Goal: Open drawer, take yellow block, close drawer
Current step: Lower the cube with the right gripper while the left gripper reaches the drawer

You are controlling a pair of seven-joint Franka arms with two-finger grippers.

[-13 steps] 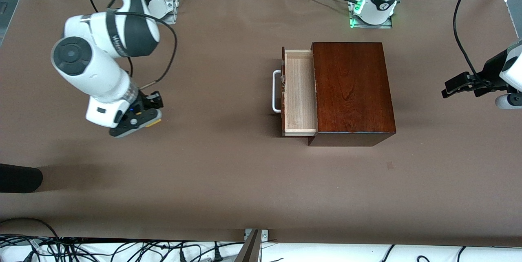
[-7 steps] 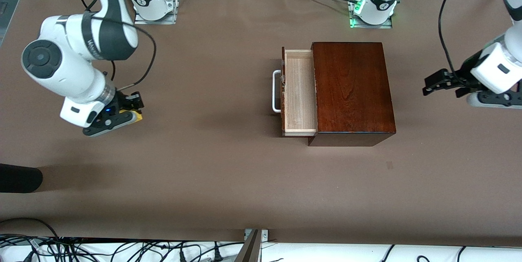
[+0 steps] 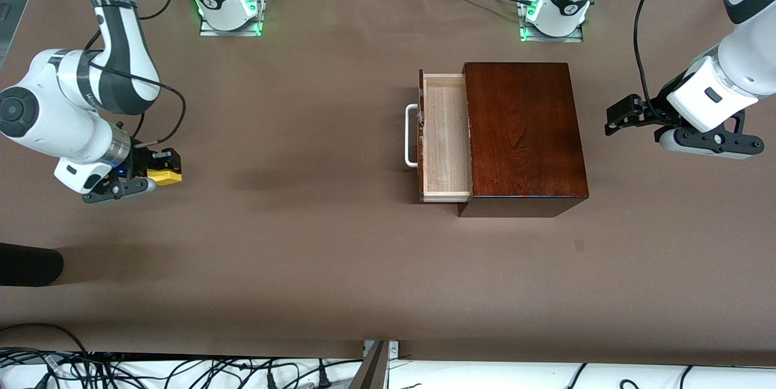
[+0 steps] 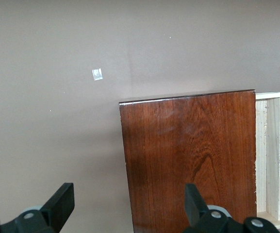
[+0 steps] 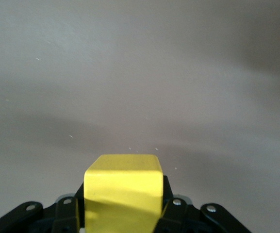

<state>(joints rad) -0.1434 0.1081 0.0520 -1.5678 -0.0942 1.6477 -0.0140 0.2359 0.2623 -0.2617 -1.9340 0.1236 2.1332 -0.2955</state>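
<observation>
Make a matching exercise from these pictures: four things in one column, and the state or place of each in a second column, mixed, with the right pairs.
Things:
1. drawer
2. yellow block
3. left gripper
4. handle

States:
A. held in the right gripper
B. white
C. pulled out, nothing visible in it
D. open, over the table beside the wooden box

Pairs: 1-C, 2-A, 3-D, 4-B

right hand (image 3: 159,178) clamped, left hand (image 3: 618,117) spread

You see the whole tabletop (image 3: 315,268) from high, facing both bases. The left wrist view looks down on the wooden box (image 4: 188,160), shared with the front view; the right wrist view sits close.
</observation>
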